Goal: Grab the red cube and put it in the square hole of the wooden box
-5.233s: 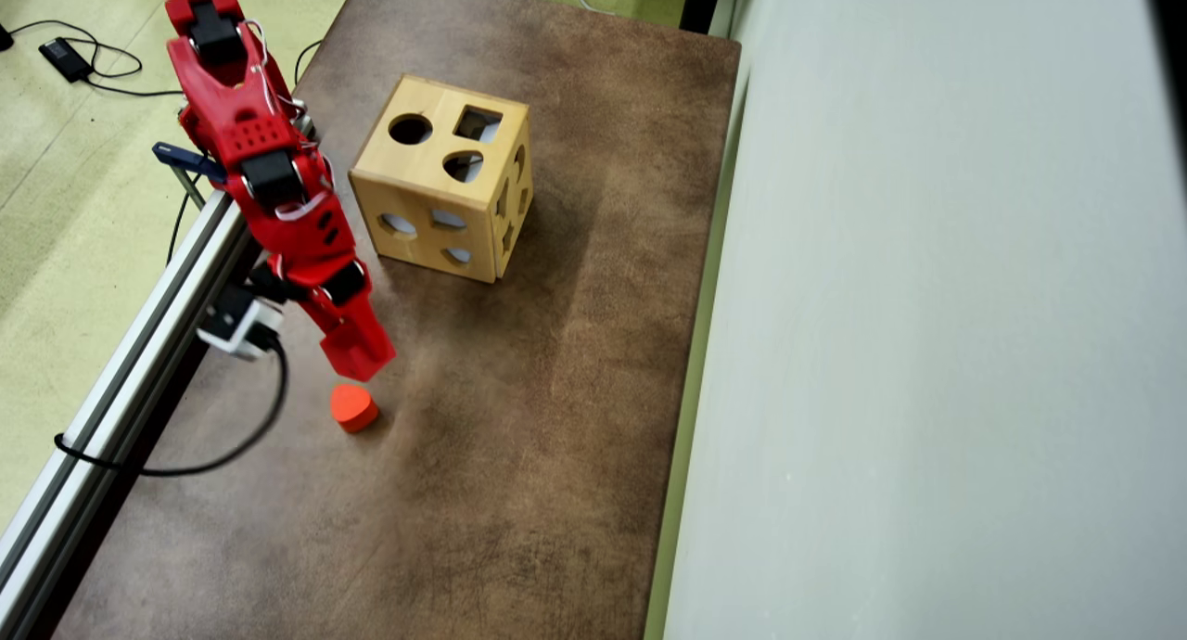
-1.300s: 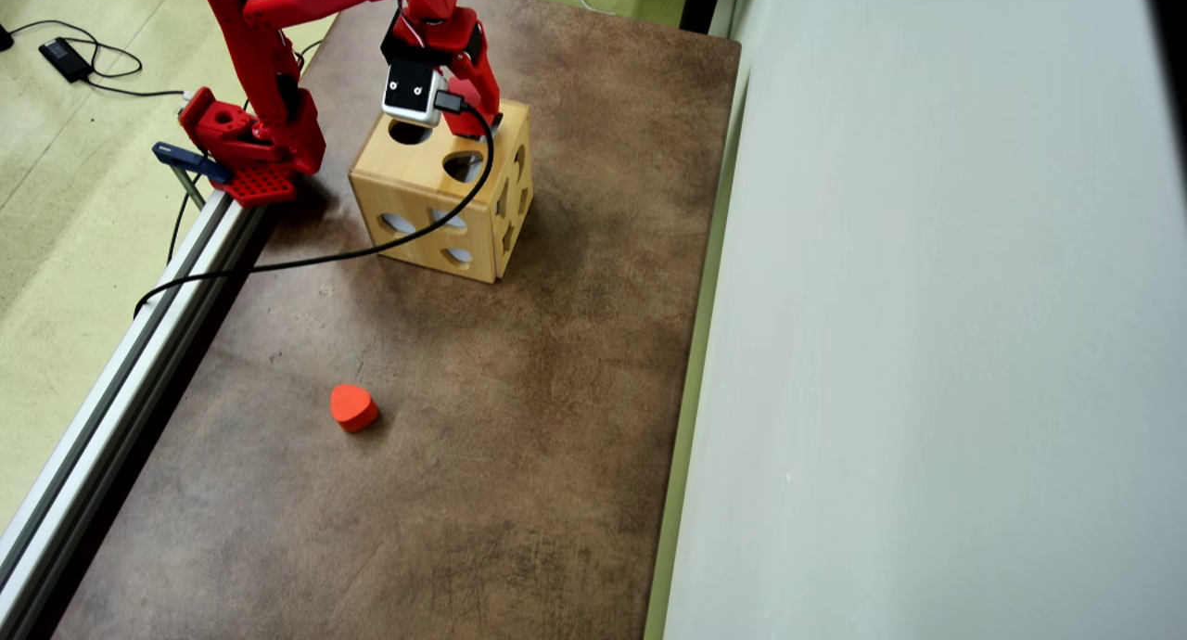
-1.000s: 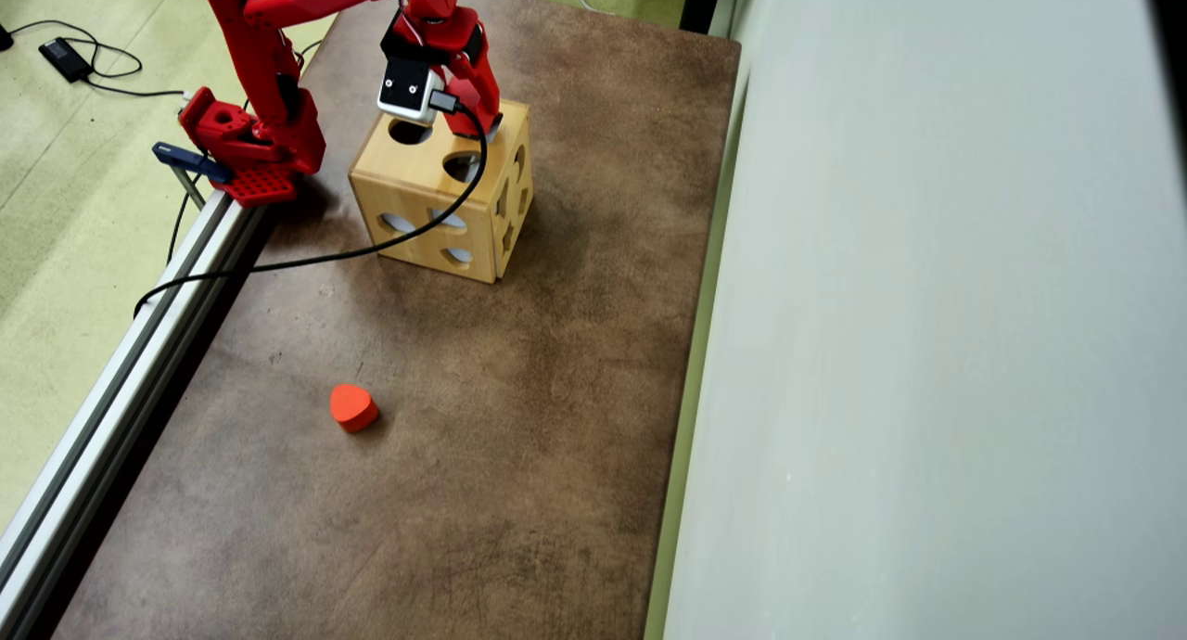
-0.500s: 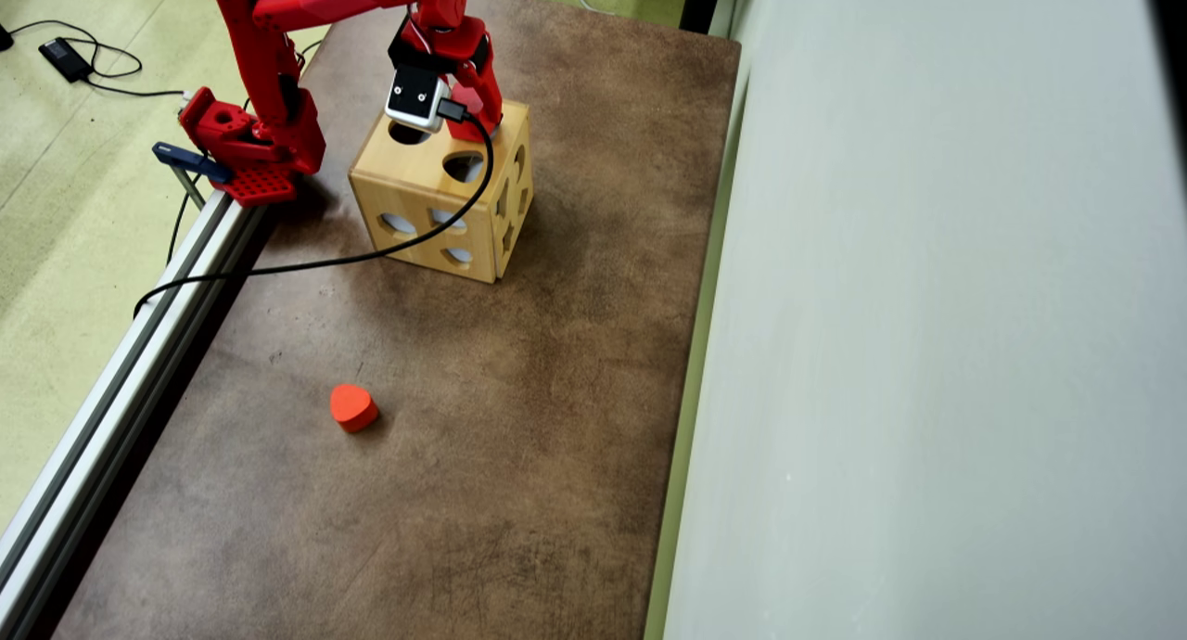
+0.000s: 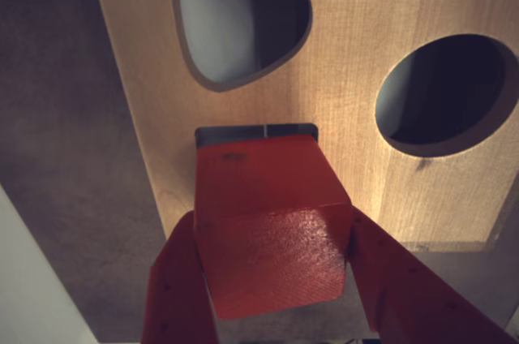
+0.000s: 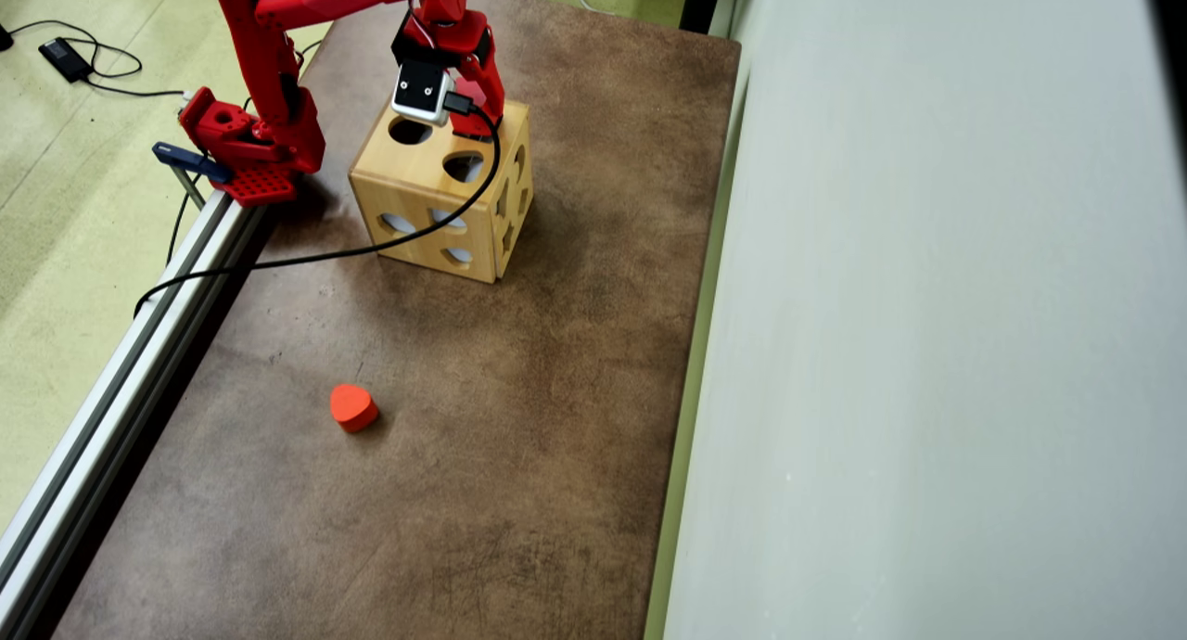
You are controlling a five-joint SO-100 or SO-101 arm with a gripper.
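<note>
In the wrist view, nearest the lens, the pincer (image 5: 272,279) is clamped on the red cube (image 5: 263,222), one finger (image 5: 178,287) pressed to each side face, so the block sits squarely between them with nothing else in its hold. Directly beyond the cube's far face shows a thin dark strip with two sharp corners: the square hole (image 5: 255,132), almost wholly hidden by the block. That is the relation the coming move turns on. The cube lies straight in line with the opening along the pincer's own reach, and its edges look roughly parallel to the hole's straight sides, though it seems turned a shade off, and how much of it has entered I cannot tell. Past the hole, on the same top face of the wooden box (image 5: 349,92), lie the heart-like cutout (image 5: 239,15) and the round cutout (image 5: 446,92).

In the overhead view an orange-red heart block (image 6: 353,407) lies alone near the worktop's (image 6: 519,417) left edge, well apart from the work. Farther on, the box stands toward the far left corner of the worktop. The arm (image 6: 278,28) rises from its base at the left edge, arches over, and points steeply down onto the box's far right top corner, wrist camera (image 6: 422,93) facing down. My judgement: a short straight push downward, then release.
</note>
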